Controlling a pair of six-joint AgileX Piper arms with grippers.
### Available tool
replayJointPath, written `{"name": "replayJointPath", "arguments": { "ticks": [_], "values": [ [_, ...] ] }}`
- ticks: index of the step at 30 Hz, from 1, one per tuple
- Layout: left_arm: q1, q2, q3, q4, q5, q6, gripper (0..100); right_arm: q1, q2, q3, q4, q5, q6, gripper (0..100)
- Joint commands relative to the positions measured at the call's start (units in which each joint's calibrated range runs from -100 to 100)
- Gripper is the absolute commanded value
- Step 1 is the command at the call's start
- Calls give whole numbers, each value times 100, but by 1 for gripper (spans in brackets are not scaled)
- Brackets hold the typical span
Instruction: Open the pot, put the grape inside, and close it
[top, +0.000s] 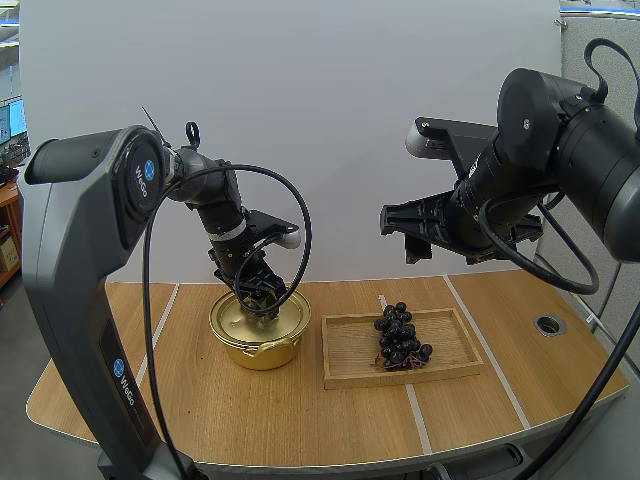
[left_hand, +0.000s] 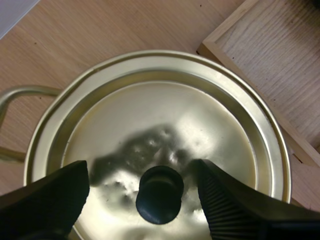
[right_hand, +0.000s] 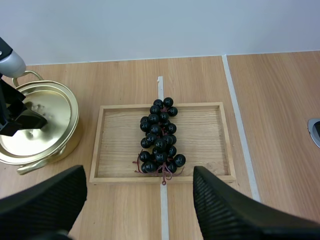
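Gold pot (top: 258, 335) on the wooden table (top: 300, 440), lid (left_hand: 200, 125) seated on its rim, with the wooden tray (right_hand: 120, 145) just beside it holding the bunch of dark grapes (right_hand: 160, 137), which lies along the tray's middle. The left gripper (top: 262, 295) hangs low over the lid, its fingers (left_hand: 220, 200) spread to either side of the small black knob (left_hand: 159, 194) at the lid's centre, a gap showing on each side. The right gripper (right_hand: 139, 175) hovers well above the tray, spread wide over the grapes and holding nothing. The lid looks like thin, stiff, polished metal: probably light, but too smooth and shallow to pinch by its edge, so the knob is the only sound hold. It is rounded and could roll out of an off-centre pinch, so the ribbed faces should meet it squarely. The grapes are likely soft and loosely joined. A gentle pinch across the thick middle of the cluster, or at the stems near its lower end, should lift them, with the bunch sagging once clear.
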Motion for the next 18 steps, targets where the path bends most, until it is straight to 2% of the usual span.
{"name": "replayJointPath", "arguments": {
  "ticks": [1,5,6,7,10,11,13,14,18],
  "values": [
    [-26,7,-50,-74,21,-33,100,-16,-22,11,11,2,0,100],
    [-26,7,-50,-74,91,-33,100,-16,-22,11,22,2,0,100],
    [-26,7,-50,-74,111,-33,90,-16,-22,11,22,2,0,100],
    [-26,7,-50,-74,147,2,73,-16,-22,11,22,2,0,100],
    [-26,7,-50,-74,147,42,30,-16,-22,11,33,2,0,100],
    [-26,-6,-50,-74,147,42,19,-16,-22,11,33,2,0,100],
    [-26,-21,-50,-74,182,42,3,-16,-22,11,33,2,0,100],
    [-26,-30,-50,-74,227,42,0,-16,-22,11,33,2,0,100],
    [-26,-149,-65,-53,439,42,0,-16,-22,11,33,2,0,100]
  ]
}}
